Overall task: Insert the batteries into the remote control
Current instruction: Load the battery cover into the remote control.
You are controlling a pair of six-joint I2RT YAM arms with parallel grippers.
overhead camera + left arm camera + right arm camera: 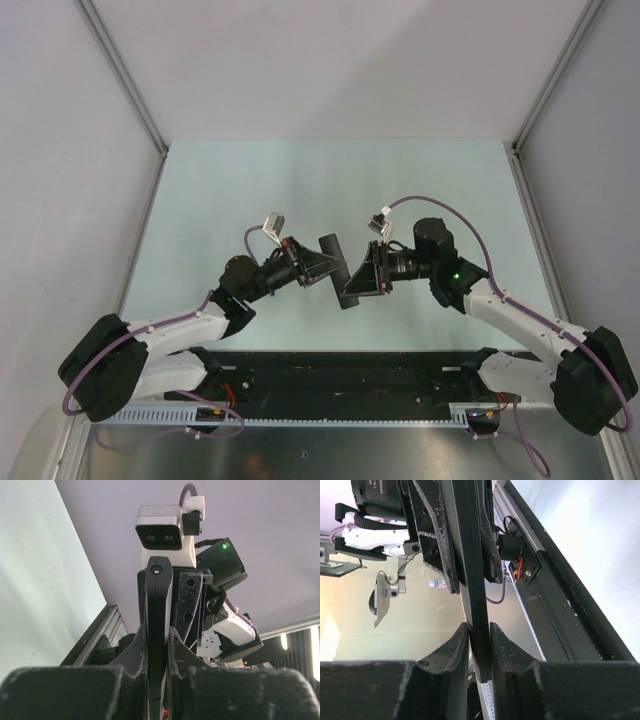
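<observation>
The remote control is a slim black bar held in the air above the middle of the table, between both grippers. My left gripper is shut on it from the left, and my right gripper is shut on it from the right. In the left wrist view the remote stands edge-on between my shut fingers, with the right gripper behind it. In the right wrist view the remote is pinched near its lower end by my fingers. No batteries are in view.
The pale green table lies below, walled by a white enclosure on three sides. A black base strip with cable rails runs along the near edge between the arm bases.
</observation>
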